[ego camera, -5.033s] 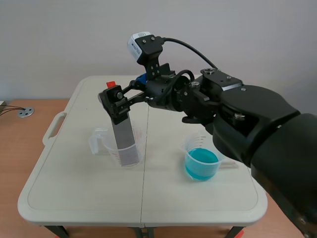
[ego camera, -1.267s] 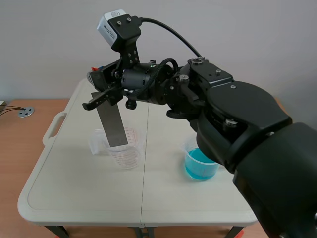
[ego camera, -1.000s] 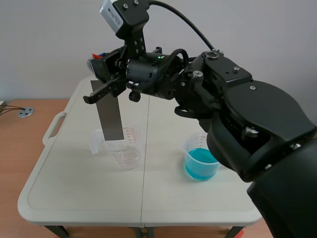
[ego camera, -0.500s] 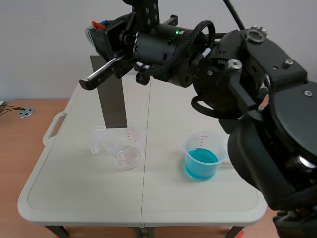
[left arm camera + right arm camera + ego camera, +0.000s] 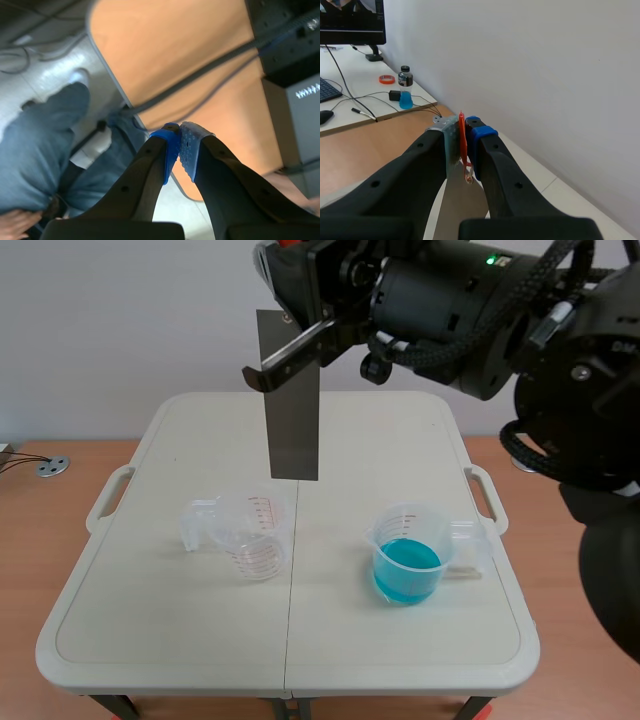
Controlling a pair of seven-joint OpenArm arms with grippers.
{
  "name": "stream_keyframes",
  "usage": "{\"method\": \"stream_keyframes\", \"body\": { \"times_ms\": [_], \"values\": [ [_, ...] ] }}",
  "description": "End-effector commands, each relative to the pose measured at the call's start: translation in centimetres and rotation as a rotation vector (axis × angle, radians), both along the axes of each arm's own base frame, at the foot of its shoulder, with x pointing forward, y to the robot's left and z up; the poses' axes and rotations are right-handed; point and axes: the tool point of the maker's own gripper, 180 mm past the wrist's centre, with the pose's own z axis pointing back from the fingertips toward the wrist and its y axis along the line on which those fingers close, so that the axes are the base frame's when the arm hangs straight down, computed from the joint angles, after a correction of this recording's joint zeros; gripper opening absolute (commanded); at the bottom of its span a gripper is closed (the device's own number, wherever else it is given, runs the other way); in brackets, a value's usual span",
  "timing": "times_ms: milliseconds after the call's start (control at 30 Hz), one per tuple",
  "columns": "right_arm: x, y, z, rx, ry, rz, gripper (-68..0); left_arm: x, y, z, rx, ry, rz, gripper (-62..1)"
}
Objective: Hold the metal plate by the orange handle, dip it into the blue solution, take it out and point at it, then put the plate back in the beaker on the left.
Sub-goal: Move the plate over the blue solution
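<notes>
My right gripper [image 5: 283,268] is raised high over the table's far middle, shut on the orange handle [image 5: 462,134] of the grey metal plate [image 5: 293,420]. The plate hangs upright in the air, clear of both beakers, above and slightly right of the empty clear beaker [image 5: 252,535]. The beaker of blue solution [image 5: 407,565] stands at the right. In the right wrist view the handle is pinched between the pads of the right gripper [image 5: 465,150], and the plate [image 5: 462,212] drops away under them. My left gripper [image 5: 180,145] is shut on nothing, off the table.
The white folding table [image 5: 150,640] has handles at both sides. Behind the right gripper a side desk carries a bottle of blue liquid [image 5: 405,95] and an orange tape roll [image 5: 386,79]. The left wrist view looks down on a person's jeans [image 5: 45,135] and a brown tabletop.
The right arm has lifted the plate out of the left beaker, raised it high and carried it to the right. The beakers have not moved.
</notes>
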Motion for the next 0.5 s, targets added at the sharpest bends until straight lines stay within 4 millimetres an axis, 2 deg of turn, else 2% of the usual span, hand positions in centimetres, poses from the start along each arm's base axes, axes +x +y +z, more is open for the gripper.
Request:
{"method": "stream_keyframes", "body": {
  "times_ms": [0,300,467],
  "values": [
    [-0.4,-0.5,0.7,0.008,-0.024,0.006,-66.4,1.0,-0.1,0.2,-0.006,-0.022,-0.024,-59.0],
    [-0.7,-4.6,-0.2,-0.029,-0.031,-0.049,-66.4,6.9,1.5,0.7,0.028,-0.146,-0.109,-59.0],
    [-0.8,-6.7,-0.1,-0.042,-0.044,-0.061,-66.4,11.8,2.0,2.5,0.022,-0.307,-0.132,-59.0]
  ]
}}
